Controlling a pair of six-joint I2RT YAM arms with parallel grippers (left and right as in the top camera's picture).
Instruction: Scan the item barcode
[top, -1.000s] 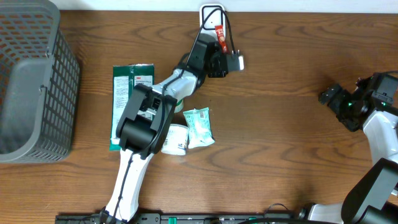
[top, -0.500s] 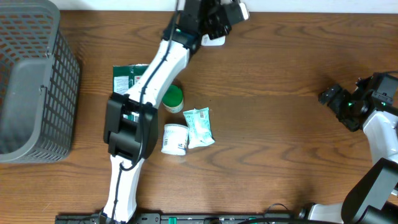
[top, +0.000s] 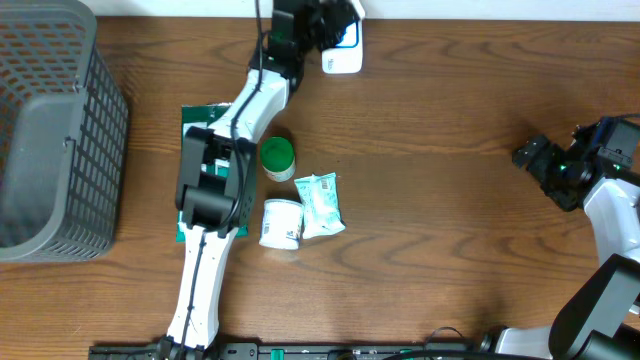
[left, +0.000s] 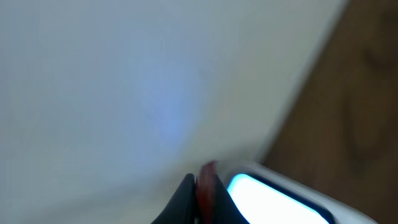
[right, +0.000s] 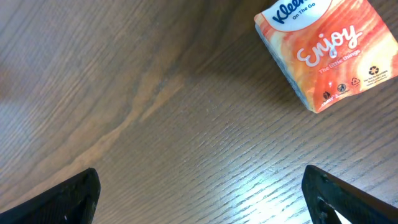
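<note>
Right of the green jar (top: 277, 158), bare table (top: 440, 200) is lying open; the left arm (top: 215, 190) is blocking its left side, white packets (top: 303, 212) crowding just below.

A thin red item (left: 207, 182) is held edge-on in my closed left gripper, just beside the white scanner (top: 345, 62), whose window glows blue.

This reads to me as a mock shop checkout: a wood-grain desk (top: 450, 120) carrying a grey mesh shopping basket (top: 50, 130), a white barcode scanner (top: 345, 62) at the far edge, and small packaged goods like a Kleenex tissue pack (right: 323, 50).
</note>
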